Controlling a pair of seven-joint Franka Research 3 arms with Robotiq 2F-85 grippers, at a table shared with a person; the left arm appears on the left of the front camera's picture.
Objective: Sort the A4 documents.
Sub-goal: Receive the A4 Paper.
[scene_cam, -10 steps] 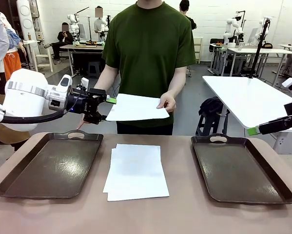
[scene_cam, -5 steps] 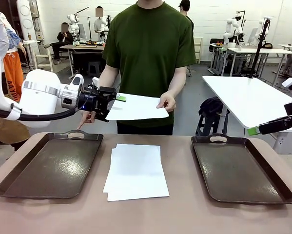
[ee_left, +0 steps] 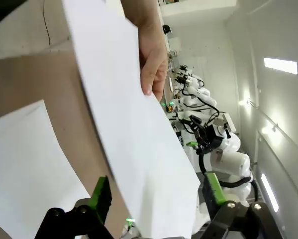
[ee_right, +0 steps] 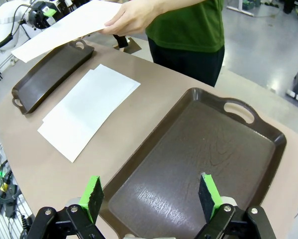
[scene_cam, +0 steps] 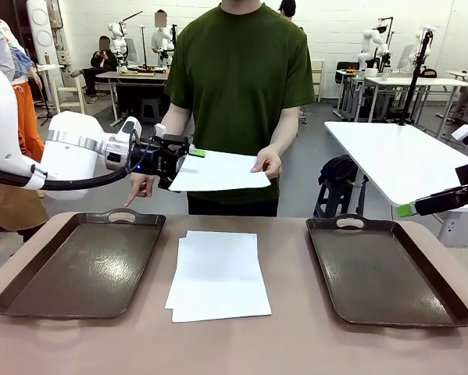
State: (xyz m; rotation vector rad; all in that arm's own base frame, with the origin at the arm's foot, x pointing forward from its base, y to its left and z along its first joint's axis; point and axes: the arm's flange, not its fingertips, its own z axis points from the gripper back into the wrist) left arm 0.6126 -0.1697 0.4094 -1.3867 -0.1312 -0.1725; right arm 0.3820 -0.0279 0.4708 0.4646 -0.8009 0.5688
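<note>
Well, front view: a person's hand [scene_cam: 267, 164] holds one thin white sheet [scene_cam: 222, 170] up in the air. A pile of sheets [scene_cam: 218, 273] lies flat on the table [scene_cam: 296, 344], between the dark brown left tray [scene_cam: 30, 301] and right tray [scene_cam: 452, 308].
Left wrist view: the sheet's edge sits between the left pincer [ee_left: 156, 191]'s green pads [ee_left: 100, 196], which are spread apart.
Right wrist view: the right pincer [ee_right: 151, 191] is spread wide over the shiny right tray.

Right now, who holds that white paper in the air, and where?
The person's hand pinches the thin white paper sheet at one edge; the open left gripper straddles the opposite edge, unclamped.
</note>
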